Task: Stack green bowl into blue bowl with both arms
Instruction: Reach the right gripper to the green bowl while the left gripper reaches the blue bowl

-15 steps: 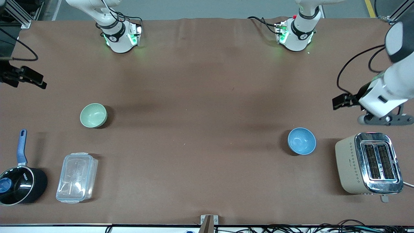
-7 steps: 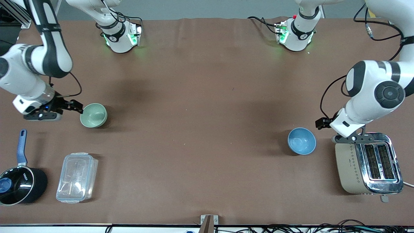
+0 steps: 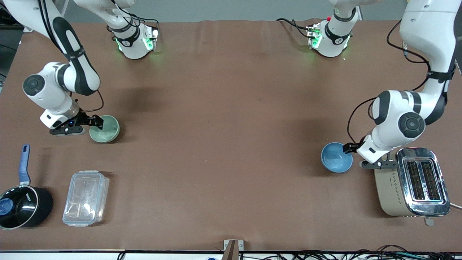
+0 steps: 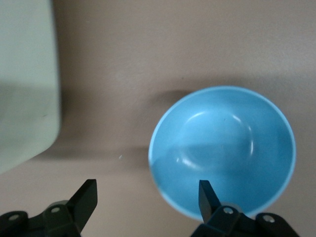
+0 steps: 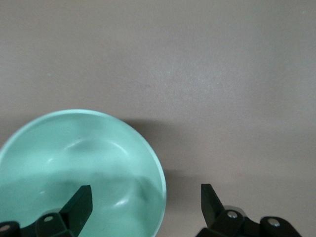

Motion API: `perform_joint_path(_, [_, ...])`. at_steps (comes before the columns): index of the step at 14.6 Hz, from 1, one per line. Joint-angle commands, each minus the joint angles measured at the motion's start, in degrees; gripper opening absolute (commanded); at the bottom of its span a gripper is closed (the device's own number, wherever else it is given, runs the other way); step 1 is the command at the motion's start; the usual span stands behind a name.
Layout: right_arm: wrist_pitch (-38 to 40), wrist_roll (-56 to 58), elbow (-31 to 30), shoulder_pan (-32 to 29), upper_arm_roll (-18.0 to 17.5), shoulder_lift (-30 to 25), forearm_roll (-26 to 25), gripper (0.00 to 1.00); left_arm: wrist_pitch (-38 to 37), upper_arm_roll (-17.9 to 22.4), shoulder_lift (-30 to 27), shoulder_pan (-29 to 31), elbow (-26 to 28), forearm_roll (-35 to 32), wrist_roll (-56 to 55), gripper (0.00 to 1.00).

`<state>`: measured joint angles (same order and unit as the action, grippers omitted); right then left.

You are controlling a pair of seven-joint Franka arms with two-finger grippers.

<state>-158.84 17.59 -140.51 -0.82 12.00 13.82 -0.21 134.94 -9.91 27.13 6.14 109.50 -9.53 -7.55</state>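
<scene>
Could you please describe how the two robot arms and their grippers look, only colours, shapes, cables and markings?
Both arms are glossy white rounded segments with black joint bands and round black-grey joint caps. Thin black cables loop beside the wrists. The left gripper and right gripper are black with two angular fingers. Green lights glow at both bases.

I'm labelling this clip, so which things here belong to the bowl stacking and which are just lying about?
In the job: green bowl, blue bowl, right gripper open at the green bowl's rim, left gripper open at the blue bowl's rim.
Lying about: saucepan, clear lidded container, toaster.
</scene>
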Motion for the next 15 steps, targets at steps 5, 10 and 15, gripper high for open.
perform_joint_path(5, [-1.74, 0.69, -2.23, -0.76, -0.40, -0.46, -0.32, 0.36, 4.28, -0.72, 4.78, 0.01, -0.95, -0.32, -1.59, 0.40])
perform_joint_path(10, [5.27, 0.17, -0.83, -0.67, -0.31, -1.42, 0.21, 0.00, 4.28, -0.81, 3.64, 0.01, -1.39, -0.40, -2.73, 0.01])
perform_joint_path(15, [22.11, -0.36, 6.45, -0.06, -0.49, -8.53, 1.35, 0.00, -0.71, -4.40, -3.12, 0.10, -2.00, 4.05, -6.06, 0.00])
